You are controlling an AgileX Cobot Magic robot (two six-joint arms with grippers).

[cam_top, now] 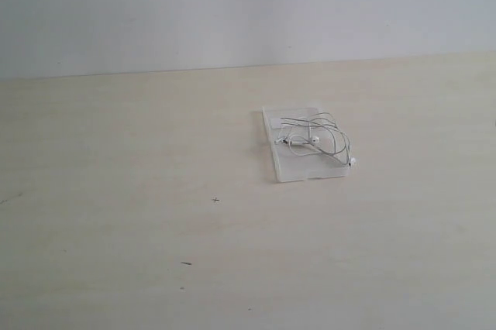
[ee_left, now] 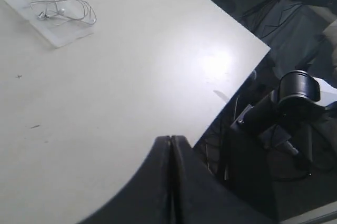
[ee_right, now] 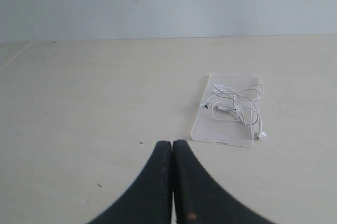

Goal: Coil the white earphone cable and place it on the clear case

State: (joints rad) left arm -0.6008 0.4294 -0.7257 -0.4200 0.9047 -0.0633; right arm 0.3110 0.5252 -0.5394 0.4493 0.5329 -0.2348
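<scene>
The white earphone cable (cam_top: 318,138) lies in a loose coil on the clear case (cam_top: 288,166), which rests flat on the pale table. One earbud (cam_top: 353,161) hangs just off the case's edge. The cable (ee_left: 63,9) and the case (ee_left: 66,34) also show far off in the left wrist view, and the cable (ee_right: 235,104) on the case (ee_right: 213,129) in the right wrist view. My left gripper (ee_left: 171,138) is shut with nothing in it, far from the case. Well short of the case, my right gripper (ee_right: 172,142) is shut and empty too. Neither gripper shows in the exterior view.
The table edge (ee_left: 231,90) runs close to my left gripper, with dark equipment and black cables (ee_left: 295,103) beyond it. A pale wall (cam_top: 248,5) stands behind the table. Small dark specks (cam_top: 215,200) mark the tabletop.
</scene>
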